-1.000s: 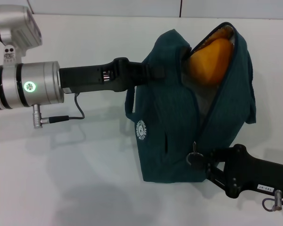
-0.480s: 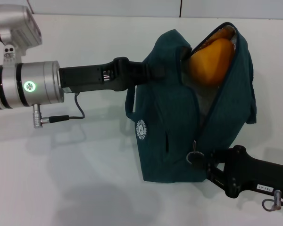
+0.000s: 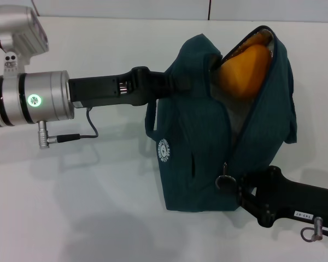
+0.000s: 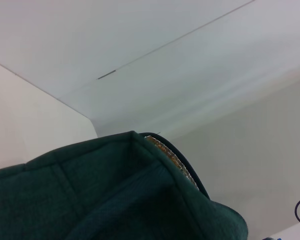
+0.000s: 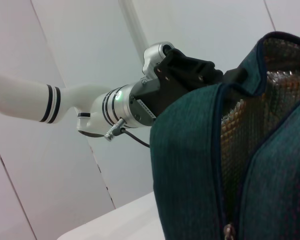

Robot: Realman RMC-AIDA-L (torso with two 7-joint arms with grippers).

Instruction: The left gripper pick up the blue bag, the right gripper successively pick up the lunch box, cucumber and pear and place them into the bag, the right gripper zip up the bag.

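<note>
Head view: nearest, the right gripper [image 3: 236, 188] sits at the low end of the blue bag [image 3: 202, 153], beside the ring pull [image 3: 225, 182]; whether it is clenched on it I cannot tell. The open zip [image 3: 246, 123] runs up and away toward the pear [image 3: 243, 70]. Farther off, the left gripper [image 3: 177, 84] grasps the bag's top edge

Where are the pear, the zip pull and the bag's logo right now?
pear [image 3: 241, 71], head view, on its orange flank in the bag's open mouth.
zip pull [image 3: 224, 183], head view, on the ring by the right gripper.
logo [image 3: 163, 149], head view, on the white round patch.
</note>
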